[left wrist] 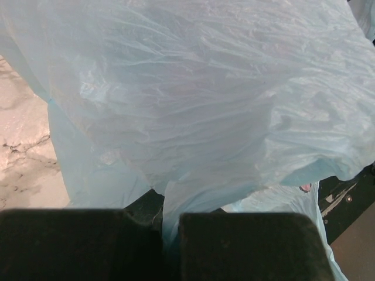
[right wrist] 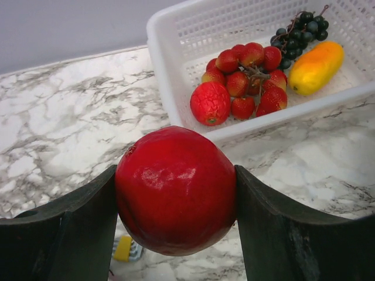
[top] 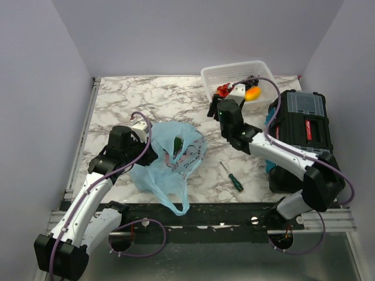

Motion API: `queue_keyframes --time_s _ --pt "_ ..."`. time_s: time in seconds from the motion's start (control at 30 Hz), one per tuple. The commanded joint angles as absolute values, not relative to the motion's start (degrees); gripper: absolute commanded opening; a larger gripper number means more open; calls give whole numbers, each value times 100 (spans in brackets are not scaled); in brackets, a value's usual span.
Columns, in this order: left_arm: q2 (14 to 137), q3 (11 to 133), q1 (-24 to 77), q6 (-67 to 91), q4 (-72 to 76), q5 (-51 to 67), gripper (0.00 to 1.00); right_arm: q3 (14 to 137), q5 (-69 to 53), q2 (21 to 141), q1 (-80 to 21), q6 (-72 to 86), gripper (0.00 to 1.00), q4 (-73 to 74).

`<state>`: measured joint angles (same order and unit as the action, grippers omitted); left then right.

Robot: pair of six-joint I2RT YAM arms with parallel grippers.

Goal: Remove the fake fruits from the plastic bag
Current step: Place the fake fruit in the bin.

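Light-blue translucent plastic bag (top: 167, 167) sags well apart from the white lattice-sided basket (right wrist: 304, 111), to its near-left, with our left gripper (left wrist: 171, 219) pinched on the film and a green fake fruit (top: 177, 144) inside. Our right gripper (right wrist: 176, 202) clamps a glossy round red fake fruit (right wrist: 176, 170) just short of the basket's near wall; we should lift it over that rim before letting go.

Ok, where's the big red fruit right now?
In the right wrist view, the big red fruit is clamped in the right end effector, above the marble table and just short of the white basket.
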<state>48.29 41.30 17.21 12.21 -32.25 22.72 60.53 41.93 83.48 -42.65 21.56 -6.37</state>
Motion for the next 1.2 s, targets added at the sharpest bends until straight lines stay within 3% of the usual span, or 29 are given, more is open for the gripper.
queue_keyframes --time_s 0.0,0.4,0.57,0.73,0.93,1.03,1.17 --pt "4711 4105 1696 1151 -3152 2222 0 6773 3868 9198 -3801 2202 1 -869" --pt "4658 4100 1696 1135 -3155 2178 0 9481 2917 11609 -2693 2629 2 -79" --pt "4665 4097 1696 1125 -3164 2145 0 10438 2615 12366 -2530 2642 13 350" --pt "4720 4118 1689 1117 -3173 2147 0 11023 2531 12855 -2470 2516 31 463" --pt "4744 4127 1670 1116 -3173 2118 0 11350 2468 13187 -2439 2434 62 563" --pt "4772 4131 1655 1126 -3168 2129 0 11388 2527 13257 -2421 2385 69 563" --pt "4798 4131 1637 1125 -3169 2127 0 11506 2609 13355 -2382 2288 97 637"
